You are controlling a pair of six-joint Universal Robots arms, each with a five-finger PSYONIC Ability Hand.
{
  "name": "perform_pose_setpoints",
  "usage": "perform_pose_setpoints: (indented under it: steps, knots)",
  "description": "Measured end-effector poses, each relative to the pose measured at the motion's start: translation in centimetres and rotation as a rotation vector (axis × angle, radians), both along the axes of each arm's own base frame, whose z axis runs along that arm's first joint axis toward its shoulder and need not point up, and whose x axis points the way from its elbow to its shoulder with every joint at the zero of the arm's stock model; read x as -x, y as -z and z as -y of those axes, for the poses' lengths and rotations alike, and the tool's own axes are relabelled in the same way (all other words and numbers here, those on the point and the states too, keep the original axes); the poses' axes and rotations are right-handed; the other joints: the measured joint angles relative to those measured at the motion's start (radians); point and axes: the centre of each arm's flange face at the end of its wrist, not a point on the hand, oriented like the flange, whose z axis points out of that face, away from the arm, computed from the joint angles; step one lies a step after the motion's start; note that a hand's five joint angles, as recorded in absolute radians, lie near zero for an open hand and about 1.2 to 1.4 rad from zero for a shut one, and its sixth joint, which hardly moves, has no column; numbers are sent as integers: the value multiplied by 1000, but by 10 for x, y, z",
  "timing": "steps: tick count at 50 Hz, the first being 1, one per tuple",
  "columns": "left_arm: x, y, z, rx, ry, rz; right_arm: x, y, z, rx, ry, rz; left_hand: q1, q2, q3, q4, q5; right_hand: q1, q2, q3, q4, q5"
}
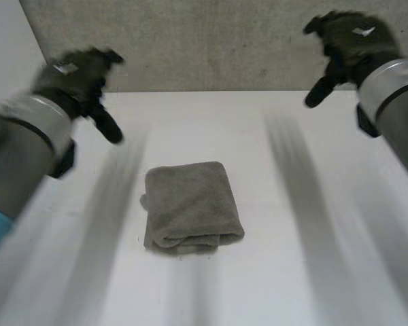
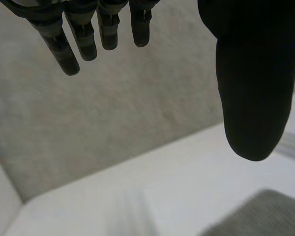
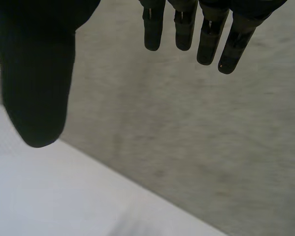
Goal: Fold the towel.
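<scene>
A grey towel (image 1: pixel 190 206) lies folded into a thick small rectangle in the middle of the white table (image 1: pixel 272 272); a corner of the towel (image 2: pixel 265 216) shows below my left thumb in the left wrist view. My left hand (image 1: pixel 81 75) is raised at the far left, well clear of the towel, its fingers (image 2: pixel 83 37) straight and apart from the thumb, holding nothing. My right hand (image 1: pixel 347 41) hangs high at the far right, fingers (image 3: pixel 206 34) straight, empty too.
A grey wall (image 1: pixel 211 41) rises behind the table's far edge. Both arms stand out to the sides of the table, away from the towel.
</scene>
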Motion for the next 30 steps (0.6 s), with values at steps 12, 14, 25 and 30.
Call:
perform_pose_setpoints:
  steps: [12, 14, 25, 30]
  knots:
    - [-30, -28, -4, -59, -5, -48, 17, 0, -11, -67, 51, -40, 0, -7, -5, -7, 0, 0, 0, 0, -2, 0]
    - [-30, -28, -5, -63, 5, -55, 17, 2, -12, -72, 45, -42, 0, -7, -5, -7, 0, 0, 0, 0, -2, 0]
    - [-30, -35, -12, -48, 30, -85, 14, -2, -18, -63, 13, -37, 0, -7, -5, -7, 0, 0, 0, 0, -2, 0]
    - [-31, -32, -13, -55, 30, -81, 14, -6, -22, -55, 9, -27, 0, -7, -5, -7, 0, 0, 0, 0, -2, 0]
